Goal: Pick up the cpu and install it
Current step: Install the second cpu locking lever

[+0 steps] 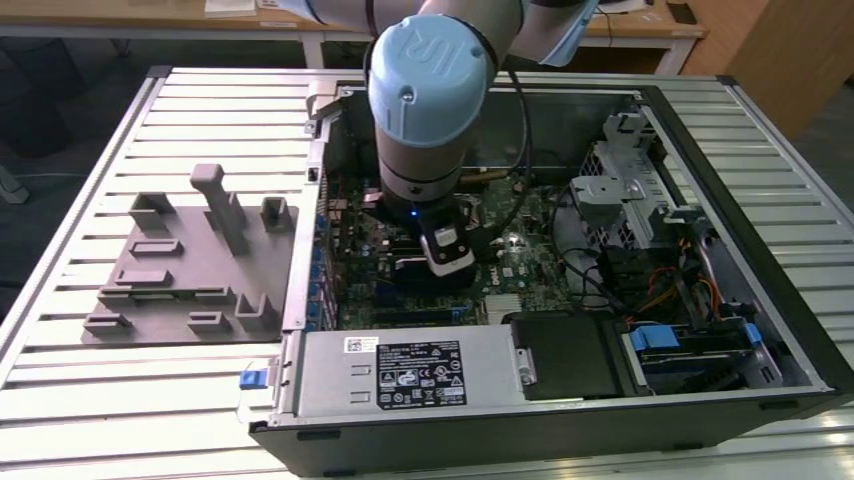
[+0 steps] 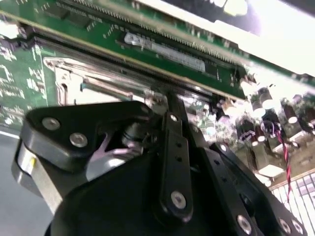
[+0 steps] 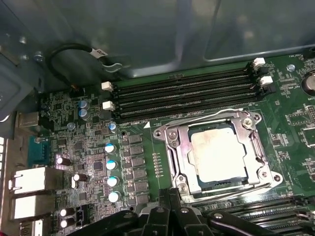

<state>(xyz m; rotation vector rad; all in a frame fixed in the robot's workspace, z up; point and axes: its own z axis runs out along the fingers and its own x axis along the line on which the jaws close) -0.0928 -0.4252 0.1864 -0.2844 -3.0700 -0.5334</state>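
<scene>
The cpu (image 3: 218, 155), a square chip with a pale metal top, lies flat in the socket on the green motherboard (image 3: 88, 147) in the first wrist view. A shiny metal socket frame (image 3: 256, 147) surrounds it, with a wire lever along its edge. My gripper (image 3: 170, 194) hovers just beside the socket's near edge, shut, with nothing between its fingers. In the exterior view the gripper (image 1: 434, 270) reaches down inside the open computer case (image 1: 787, 330), and the arm hides the cpu. The second wrist view has the gripper's black linkage (image 2: 174, 162) close above the socket frame (image 2: 93, 81).
Memory slots (image 3: 187, 96) run along the socket's far side, and capacitors (image 3: 112, 167) stand beside it. A grey power supply box (image 1: 407, 372) and a drive cage (image 1: 627, 190) crowd the case. A grey fixture block (image 1: 187, 270) sits on the slatted table at the exterior view's left.
</scene>
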